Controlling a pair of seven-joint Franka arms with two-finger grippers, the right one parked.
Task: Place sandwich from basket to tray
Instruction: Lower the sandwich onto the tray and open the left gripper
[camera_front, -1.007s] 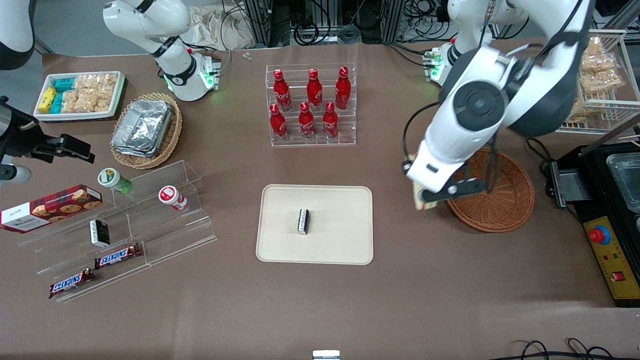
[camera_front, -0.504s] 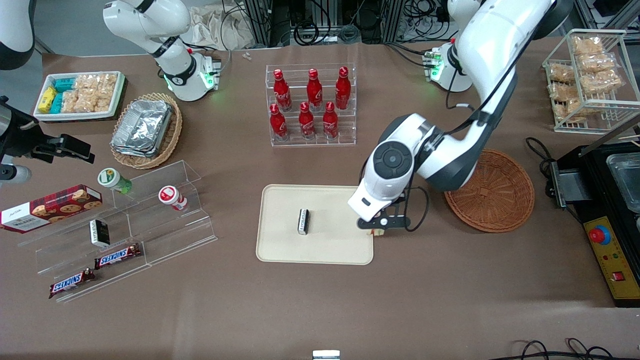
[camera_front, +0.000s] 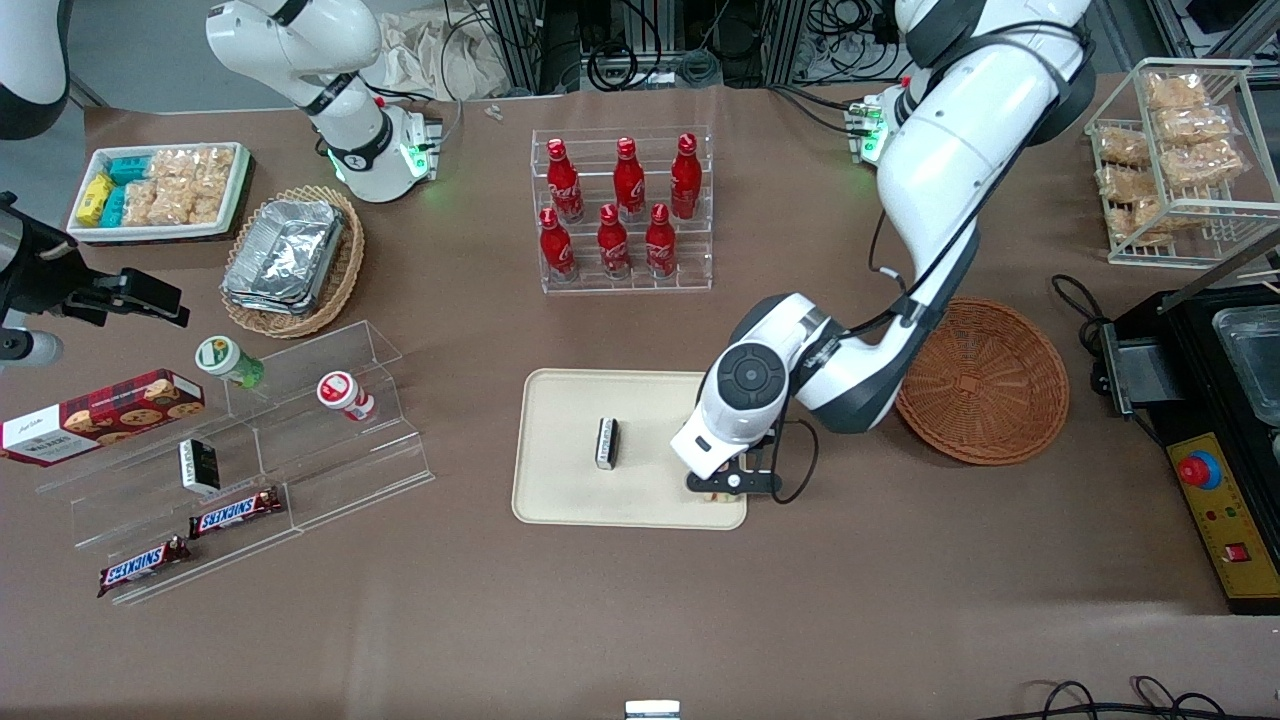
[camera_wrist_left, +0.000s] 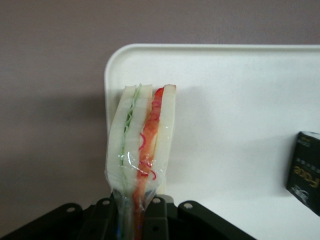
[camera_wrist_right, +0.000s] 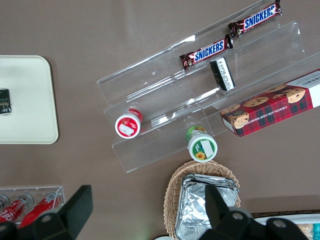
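In the front view the working arm reaches down from the upper right of the frame, and its claw (camera_front: 733, 484) hangs low over the lower right corner of the tray (camera_front: 560, 500), close to the frame's centre. Only a sliver of pale bread shows under the black fingers there.

The wrist view tells more. The claw (camera_wrist_left: 134, 212) is pinching the sandwich (camera_wrist_left: 141, 137) by its wrapped point, the two black fingers pressed against the clear film on either side. The wedge stands on edge with its layered side facing the camera: white bread slices, a green strip of filling and an orange-red one. It sits over a rounded corner of the tray (camera_wrist_left: 240, 90), just inside the rim; whether it is touching the tray or held slightly above it cannot be told.

The small black-and-white bar (camera_front: 607, 442) lies near the middle of the tray, well apart from the sandwich. The round wicker basket (camera_front: 985, 382) rests on the brown surface (camera_front: 640, 620) to the right of the tray in the front view, with nothing visible inside it.
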